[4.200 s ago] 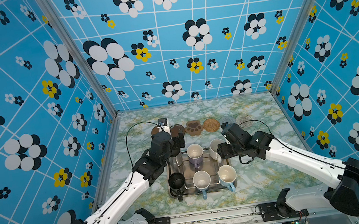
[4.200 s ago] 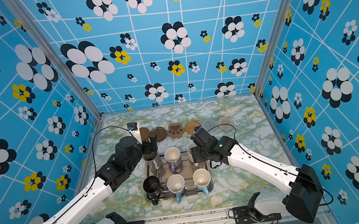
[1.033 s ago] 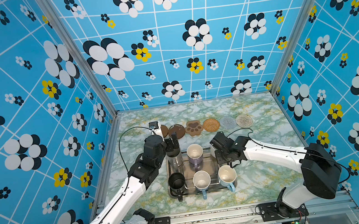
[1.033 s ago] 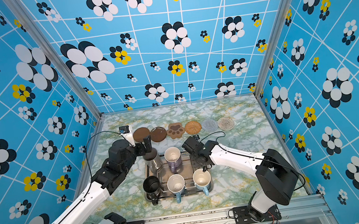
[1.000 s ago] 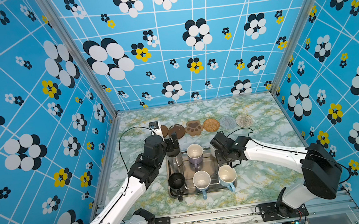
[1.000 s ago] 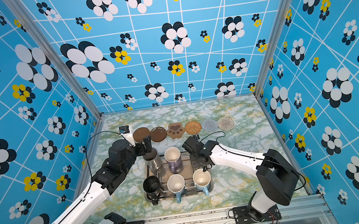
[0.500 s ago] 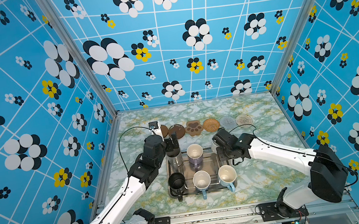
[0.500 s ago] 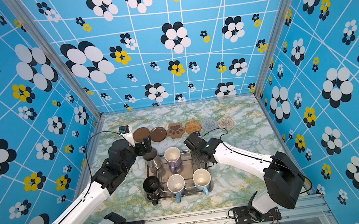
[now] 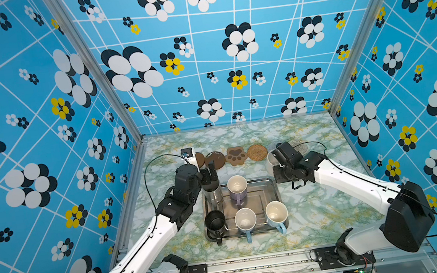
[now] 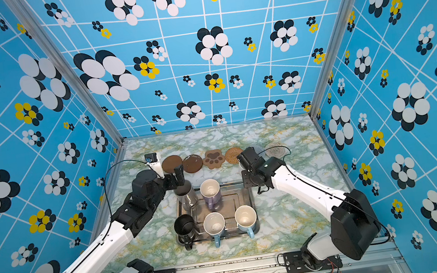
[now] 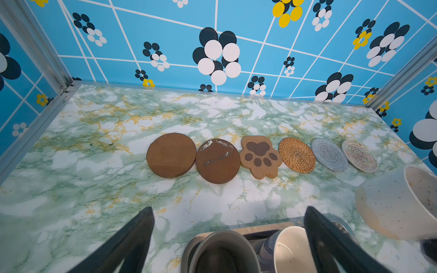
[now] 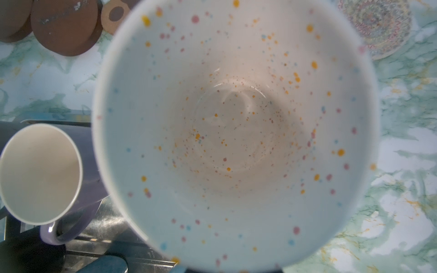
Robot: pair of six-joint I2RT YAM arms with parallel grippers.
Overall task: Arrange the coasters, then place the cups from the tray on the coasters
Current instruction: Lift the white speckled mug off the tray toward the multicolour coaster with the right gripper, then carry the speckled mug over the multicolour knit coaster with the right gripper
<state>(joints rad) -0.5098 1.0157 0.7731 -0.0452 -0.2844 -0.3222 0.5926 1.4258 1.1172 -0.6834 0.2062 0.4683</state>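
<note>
- Along the near side of the rectangular silvery metal tray (image 9: 257, 197) stand a black mug (image 9: 215, 223) and two light blue mugs (image 9: 245, 220).
- At the tray's far left corner, the left gripper (image 9: 209, 173) hangs with its jaws spread wide over the tall grey steel cup (image 9: 213, 194), gripping nothing. A lavender mug (image 9: 237, 188) stands beside that cup.
- Just past the tray's far right corner, the right gripper (image 9: 277, 163) carries the cream-white speckled ceramic mug (image 11: 390, 203), tilted and off the table (the jaws themselves are hidden, so the narrow grip is inferred).
- Beyond the tray lies a row of two round brown wooden discs (image 11: 171, 154), a brown paw-print coaster (image 11: 260, 156), a round woven rattan coaster (image 11: 296, 154), a pale grey-blue round coaster (image 11: 328, 154) and a pale cream round coaster (image 11: 359, 156).
- To place it well, I would level the mug, centre it over a pale coaster and lower it straight. Release only once the base sits flat, because the neighbouring coasters lie close.
- Which pale coaster is meant cannot be told. In both top views the right wrist covers most of the grey-blue one, and the mug's handle is unseen.
</note>
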